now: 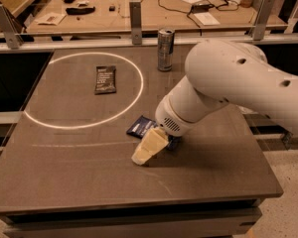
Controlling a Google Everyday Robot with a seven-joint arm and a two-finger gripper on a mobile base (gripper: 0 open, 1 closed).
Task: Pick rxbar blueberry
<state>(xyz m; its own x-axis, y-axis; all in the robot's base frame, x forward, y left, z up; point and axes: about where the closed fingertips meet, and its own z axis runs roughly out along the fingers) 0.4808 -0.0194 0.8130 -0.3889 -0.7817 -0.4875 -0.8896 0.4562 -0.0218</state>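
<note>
Two wrapped bars lie on the counter, and only the dark blue bar matters for this pick. It sits just beyond the end effector, on the far side of the cream-coloured tip and very close to it, possibly touching. Both ends poke out in plain sight, while the middle runs under the white arm. Its long axis seems to slant across the counter, from one exposed end back under the wrist, though some of its length is hidden. Whether the end effector is open or closed I cannot tell from where I stand. It points down and forward, its tip at the counter short of the bar. The black bar lies well away inside the white ring, and the can stands farther off still.
</note>
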